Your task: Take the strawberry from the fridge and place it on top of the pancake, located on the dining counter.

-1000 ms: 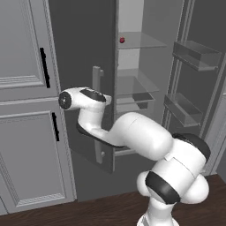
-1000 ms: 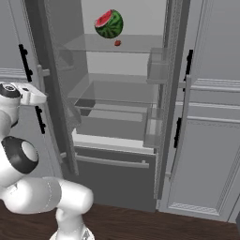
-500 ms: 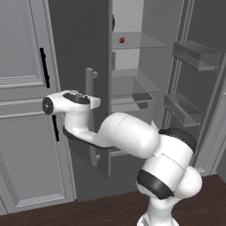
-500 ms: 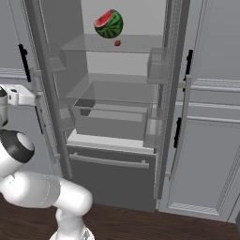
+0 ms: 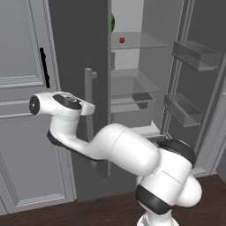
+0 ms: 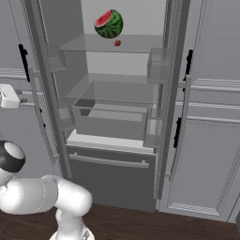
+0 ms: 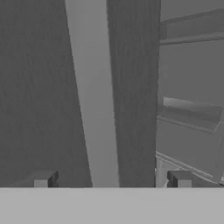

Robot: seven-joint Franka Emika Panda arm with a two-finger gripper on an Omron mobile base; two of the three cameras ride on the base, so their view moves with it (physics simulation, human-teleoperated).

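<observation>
My gripper point(image 7: 112, 180): jaws apart astride fridge handle point(image 7: 94, 96); risk: snagging door on withdrawal; strawberry point(image 6: 117, 43) unreached.

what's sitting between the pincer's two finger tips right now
In the hand view, the fridge door's pale vertical bar handle runs up between the fingertips of the pincer. The jaws stand wide open, with a gap on either side of the bar.

Setting: a domestic kitchen. Evidence: a tall dark grey fridge point(image 6: 115, 161) standing open, glass shelves carrying a watermelon piece point(image 6: 108, 24) and strawberry point(image 6: 117, 43), light grey panelled cabinets point(image 6: 211, 140) alongside, dark wood floor point(image 6: 154, 225).
</observation>
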